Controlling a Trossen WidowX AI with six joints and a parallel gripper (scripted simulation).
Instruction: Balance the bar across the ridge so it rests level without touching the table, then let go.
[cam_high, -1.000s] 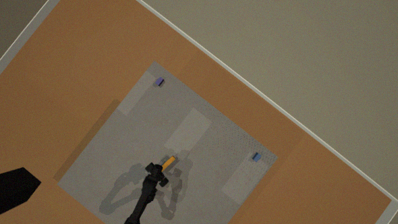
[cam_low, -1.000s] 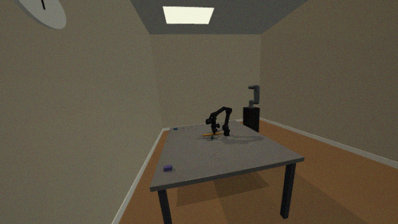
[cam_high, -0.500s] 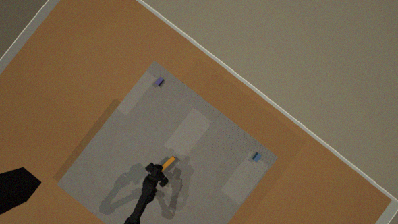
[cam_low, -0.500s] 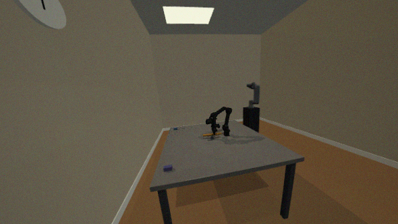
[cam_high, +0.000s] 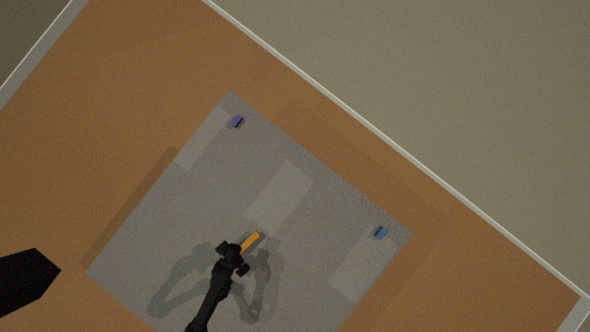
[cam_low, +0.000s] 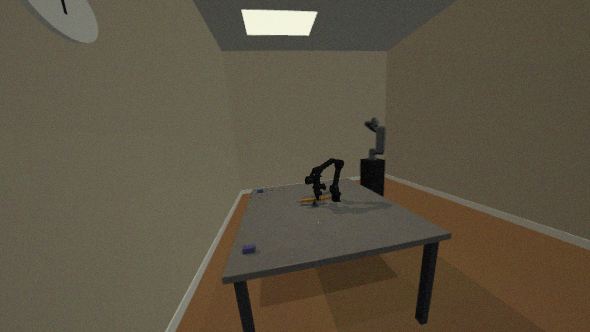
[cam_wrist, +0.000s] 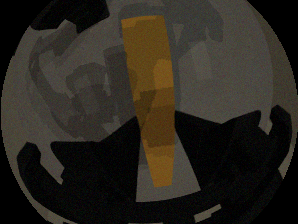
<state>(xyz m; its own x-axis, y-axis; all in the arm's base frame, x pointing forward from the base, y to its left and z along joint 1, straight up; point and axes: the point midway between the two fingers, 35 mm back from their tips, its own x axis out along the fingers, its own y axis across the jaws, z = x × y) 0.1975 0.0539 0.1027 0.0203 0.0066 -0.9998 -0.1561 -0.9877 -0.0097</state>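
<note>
1 orange bar (cam_high: 249, 241) is clamped in the black hand (cam_high: 239, 253), held above the grey desk (cam_high: 210, 200) near the arm's base. 2 small blocks, purple (cam_high: 236, 120) and blue (cam_high: 380, 232), sit at far corners.

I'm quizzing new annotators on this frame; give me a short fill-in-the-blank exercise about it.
The gripper is shut on the ____ bar.
In the exterior view, the purple block lies near the table's ____ corner.
The blocks on the table number ____.
Missing words: orange; front-left; two
</note>
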